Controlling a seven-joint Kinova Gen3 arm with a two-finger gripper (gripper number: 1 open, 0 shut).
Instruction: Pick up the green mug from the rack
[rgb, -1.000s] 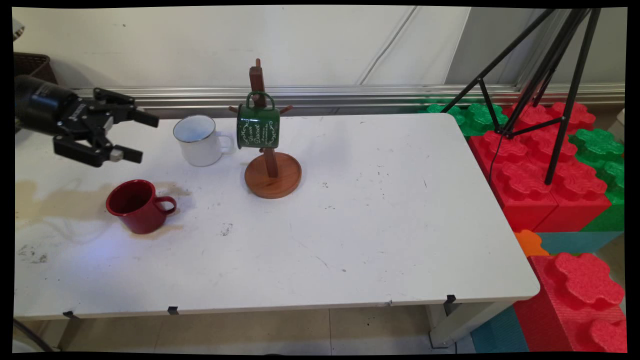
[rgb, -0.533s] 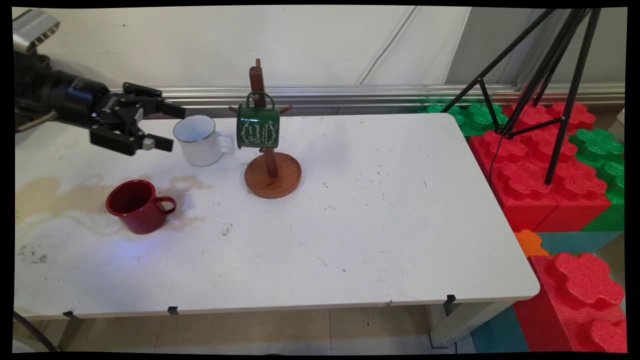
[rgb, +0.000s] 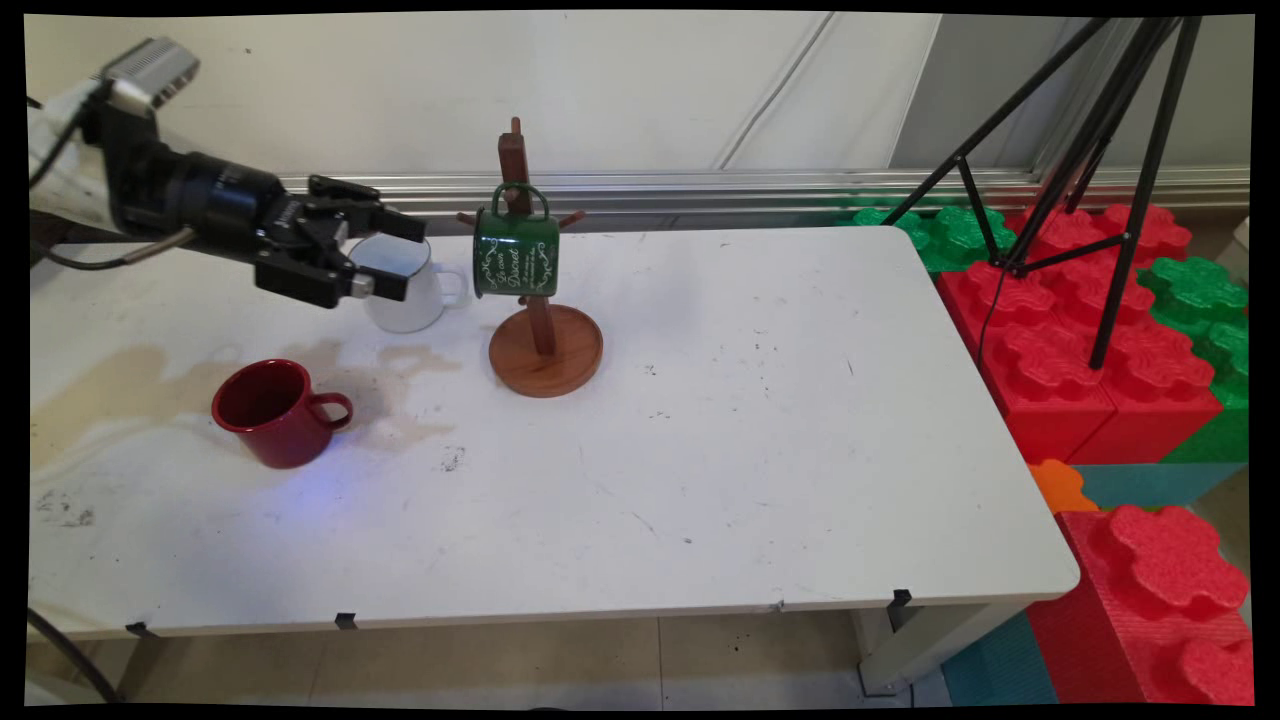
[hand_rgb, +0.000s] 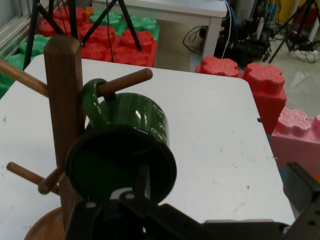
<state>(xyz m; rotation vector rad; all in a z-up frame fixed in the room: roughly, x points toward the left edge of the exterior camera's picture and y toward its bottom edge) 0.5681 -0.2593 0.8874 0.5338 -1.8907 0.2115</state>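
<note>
A: What is seen nearest on the white table?

B: A red mug is set upright at the near left.

A: And the gripper?

B: It is held wide open over the white mug, nothing gripped; its fingers are spread across the rim.

A: Beyond?

B: A green mug is hung by its handle on the wooden mug tree, just beside the white mug.

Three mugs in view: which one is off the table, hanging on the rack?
The green mug. Its handle is hooked over a peg of the wooden mug tree, while the white mug and red mug both stand on the table.
</note>
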